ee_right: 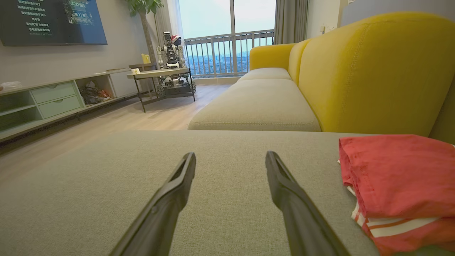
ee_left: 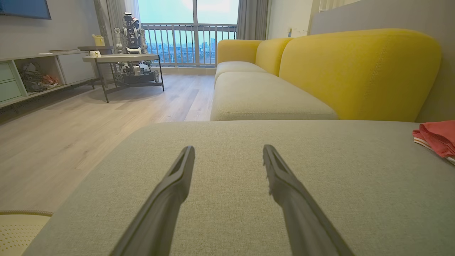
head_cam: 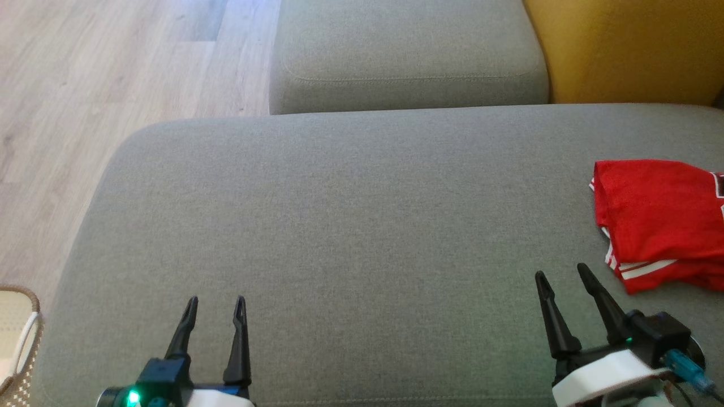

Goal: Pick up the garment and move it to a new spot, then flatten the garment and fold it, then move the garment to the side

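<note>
Garment [head_cam: 662, 220] cut off by right frame edge; basket [head_cam: 20, 339] clipped at lower left; TV text [ee_right: 35, 16] unreadable.

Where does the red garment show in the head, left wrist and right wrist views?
Head view: red garment at the right edge, just beyond the right gripper.
Left wrist view: red garment at the far right edge, mid-height.
Right wrist view: red garment at lower right.
Shared landmark: yellow sofa back behind it.

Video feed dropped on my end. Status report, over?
Left hand open, empty. Right hand open, empty. Red garment folded on grey cushion, right side, just beyond right hand, untouched. Nothing between them.
</note>
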Tool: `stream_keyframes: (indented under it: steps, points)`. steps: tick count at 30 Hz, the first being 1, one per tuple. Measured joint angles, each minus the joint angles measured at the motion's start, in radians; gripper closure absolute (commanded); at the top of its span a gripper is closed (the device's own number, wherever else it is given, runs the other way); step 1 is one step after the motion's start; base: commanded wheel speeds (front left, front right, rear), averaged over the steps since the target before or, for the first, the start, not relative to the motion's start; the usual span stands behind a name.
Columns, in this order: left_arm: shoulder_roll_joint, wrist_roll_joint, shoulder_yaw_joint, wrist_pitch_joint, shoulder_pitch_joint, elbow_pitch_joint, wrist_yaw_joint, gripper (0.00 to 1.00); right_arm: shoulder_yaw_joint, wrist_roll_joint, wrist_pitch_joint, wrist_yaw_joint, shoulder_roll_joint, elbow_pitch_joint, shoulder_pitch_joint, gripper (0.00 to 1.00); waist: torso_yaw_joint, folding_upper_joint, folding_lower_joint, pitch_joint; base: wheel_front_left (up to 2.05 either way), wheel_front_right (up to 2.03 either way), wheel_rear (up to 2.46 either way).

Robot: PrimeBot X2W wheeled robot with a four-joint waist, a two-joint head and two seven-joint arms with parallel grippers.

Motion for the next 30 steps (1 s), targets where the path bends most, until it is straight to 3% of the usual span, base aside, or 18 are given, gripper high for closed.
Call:
stream_keyframes:
  steps: [2,3,8,30]
  points:
    - [0.0,0.0,0.0,0.0,0.0,0.007,-0.009,0.0,-0.003,0.0,0.0,0.0,0.001,-0.005,0.004,0.0,0.0,0.0,0.0,-0.003,0.0,0.0,0.0]
    - [0.0,0.0,-0.001,0.0,0.0,0.013,-0.008,1.0,-0.004,0.0,0.0,0.0,0.001,-0.001,0.005,1.0,0.0,0.0,0.0,-0.005,0.0,0.0,0.0]
    - [-0.001,-0.014,-0.01,0.001,0.039,0.078,-0.008,1.0,0.001,0.009,0.008,0.0,0.007,0.072,0.034,1.0,-0.001,0.0,0.0,-0.003,0.0,0.0,0.0]
    - [0.003,-0.287,0.015,0.045,0.001,0.106,-0.043,1.0,-0.015,0.259,0.066,0.0,0.007,0.076,0.023,1.0,-0.014,0.0,0.0001,0.014,0.0,0.0,0.0]
